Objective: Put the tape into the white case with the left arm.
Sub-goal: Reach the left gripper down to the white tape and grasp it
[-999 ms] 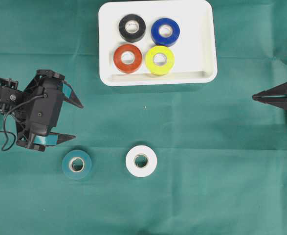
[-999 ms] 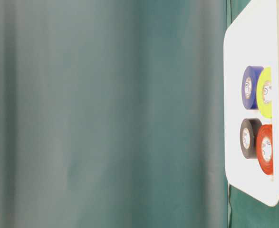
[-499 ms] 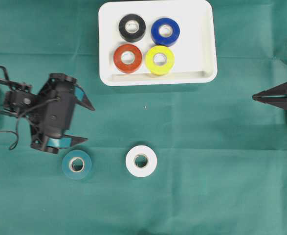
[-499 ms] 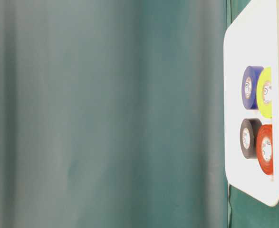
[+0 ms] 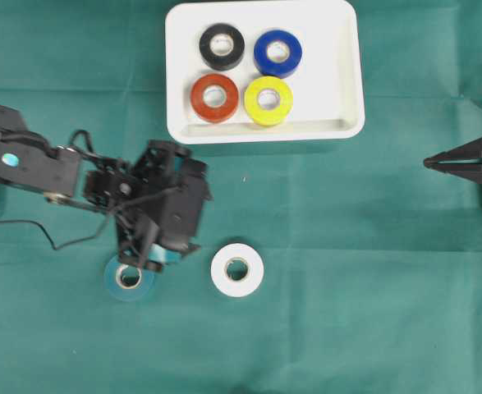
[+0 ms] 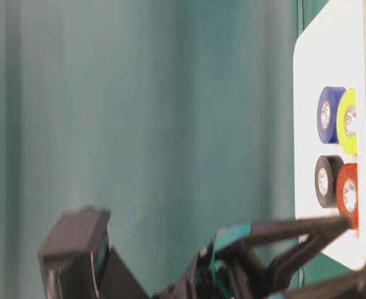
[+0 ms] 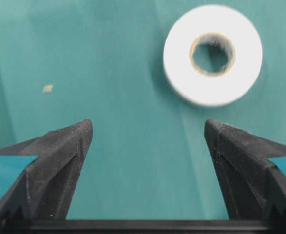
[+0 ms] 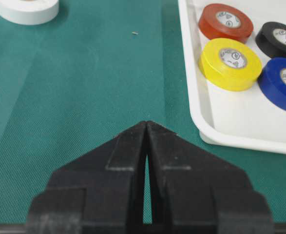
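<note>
- Lying flat on the green cloth near its front edge, the white tape sits alone, well short of the white case at the far edge; in my wrist view the roll shows ahead of my fingers and toward the right one.
- A teal tape lies just left of the white roll, its upper rim partly hidden under my left gripper.
- The case already carries a black tape, a blue tape, a red tape and a yellow tape in two rows.
- Bare cloth lies between the white roll and the case.
- My left arm reaches in from the left edge, fingers spread wide, pinching nothing.
- My right gripper sits at the right edge, fingers pressed together.
</note>
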Action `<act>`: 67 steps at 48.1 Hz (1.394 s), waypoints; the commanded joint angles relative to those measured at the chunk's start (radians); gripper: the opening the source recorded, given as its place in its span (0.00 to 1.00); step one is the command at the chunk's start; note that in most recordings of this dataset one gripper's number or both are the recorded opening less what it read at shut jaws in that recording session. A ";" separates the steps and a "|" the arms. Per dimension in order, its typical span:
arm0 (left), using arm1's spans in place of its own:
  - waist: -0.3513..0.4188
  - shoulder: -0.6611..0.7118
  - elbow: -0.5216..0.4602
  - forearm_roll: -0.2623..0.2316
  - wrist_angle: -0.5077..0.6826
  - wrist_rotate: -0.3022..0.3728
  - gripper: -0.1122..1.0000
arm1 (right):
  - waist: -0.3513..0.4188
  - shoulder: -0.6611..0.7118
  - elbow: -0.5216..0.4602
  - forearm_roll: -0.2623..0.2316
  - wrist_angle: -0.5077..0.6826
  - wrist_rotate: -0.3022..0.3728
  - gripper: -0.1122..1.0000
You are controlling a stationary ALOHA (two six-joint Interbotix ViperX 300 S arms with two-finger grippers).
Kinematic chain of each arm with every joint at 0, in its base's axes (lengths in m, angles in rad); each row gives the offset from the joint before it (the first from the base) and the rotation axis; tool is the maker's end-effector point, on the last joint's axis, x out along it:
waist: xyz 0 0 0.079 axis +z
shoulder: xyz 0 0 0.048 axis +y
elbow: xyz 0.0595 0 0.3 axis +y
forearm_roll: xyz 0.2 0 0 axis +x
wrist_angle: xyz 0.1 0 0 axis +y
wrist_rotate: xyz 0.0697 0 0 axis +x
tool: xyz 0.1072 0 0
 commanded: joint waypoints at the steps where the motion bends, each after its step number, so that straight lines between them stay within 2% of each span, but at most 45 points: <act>1: -0.018 0.023 -0.061 -0.002 0.005 0.000 0.95 | 0.000 0.006 -0.011 -0.002 -0.009 0.000 0.02; 20: -0.048 0.163 -0.193 -0.002 0.044 0.000 0.95 | -0.002 0.008 -0.009 -0.002 -0.011 0.000 0.02; 67: -0.025 0.331 -0.275 0.003 0.046 0.009 0.95 | -0.002 0.008 -0.008 -0.002 -0.011 0.000 0.02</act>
